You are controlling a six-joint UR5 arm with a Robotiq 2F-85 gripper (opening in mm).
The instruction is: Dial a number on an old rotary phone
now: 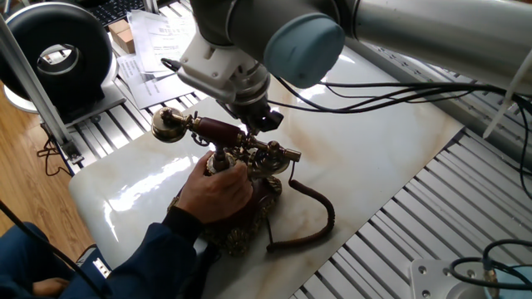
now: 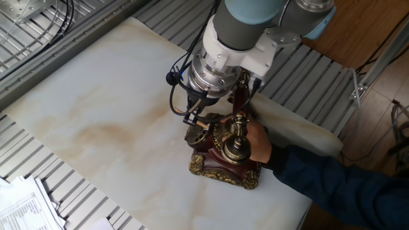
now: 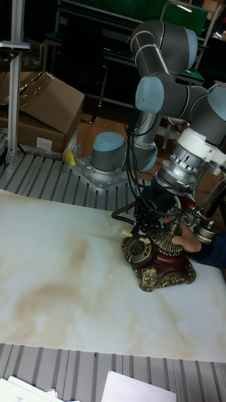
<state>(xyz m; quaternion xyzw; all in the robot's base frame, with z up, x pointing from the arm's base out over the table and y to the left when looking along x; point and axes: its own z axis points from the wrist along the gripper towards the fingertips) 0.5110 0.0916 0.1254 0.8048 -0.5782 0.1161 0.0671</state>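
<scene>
Marble-patterned white board covers the bench [image 2: 96, 108], with ribbed aluminium rails showing along its edges. Near the board's edge sits the old rotary phone [image 2: 223, 150], its decorated square base flat on the surface and its brass dial face turned toward the tall fixed view. Directly above the dial hangs the gripper [image 3: 145, 221], a dark assembly under a silver wrist with black cables looping beside it; the jaws are together, closed on a small wooden stick. The stick [image 3: 130, 233] juts from beneath them, its pale tip just beside the upper rim of the dial.

A person's hand [image 1: 216, 189], in a dark blue sleeve, rests on the phone's body, on the side away from the dial. The dark red-brown handset [image 1: 218, 130] lies across the cradle, one round brass end sticking out past the arm. The brown cord [image 1: 312, 218] curls away from the base across the board. Printed papers [image 1: 162, 33] lie beyond the board's far edge.
</scene>
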